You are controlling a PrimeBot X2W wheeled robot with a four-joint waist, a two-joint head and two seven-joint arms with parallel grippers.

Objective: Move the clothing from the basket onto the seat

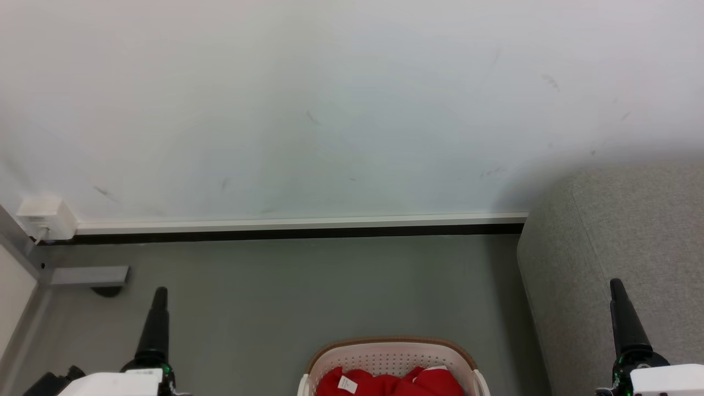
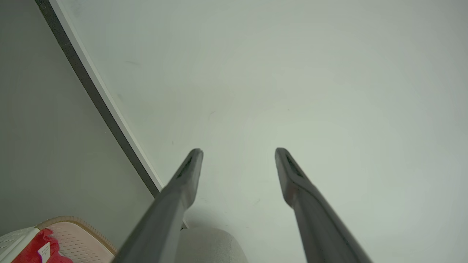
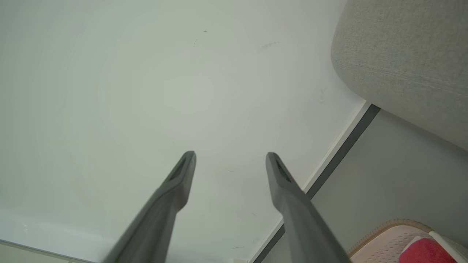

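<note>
Left gripper [image 2: 237,153]: fingers spread wide, nothing between them, aimed at the white wall [image 1: 330,110]. In the head view it sits at lower left above the grey floor [image 1: 302,286], well apart from the basket [image 1: 393,352]. Right gripper [image 3: 230,157]: fingers also wide apart and empty, aimed at the wall. In the head view it sits at lower right, in front of the seat [image 1: 632,231], and contact cannot be told. The basket stands on the floor at bottom centre between the two arms, cut off by the frame edge, with its cream perforated wall and brown rim visible. The clothing [image 1: 385,383] is all inside the basket: bunched red fabric with a small white tag [image 1: 347,384] on the left part and a bit of white at the upper right of the pile. The seat is light grey woven fabric with a rounded corner. It stands to the robot's right against the wall and near the basket, with a strip of floor between them. A white-and-dark baseboard [image 1: 302,224] runs along the foot of the wall. A white box [image 1: 47,217] is mounted at the far left end, with a grey bracket [image 1: 88,275] just below it.
</note>
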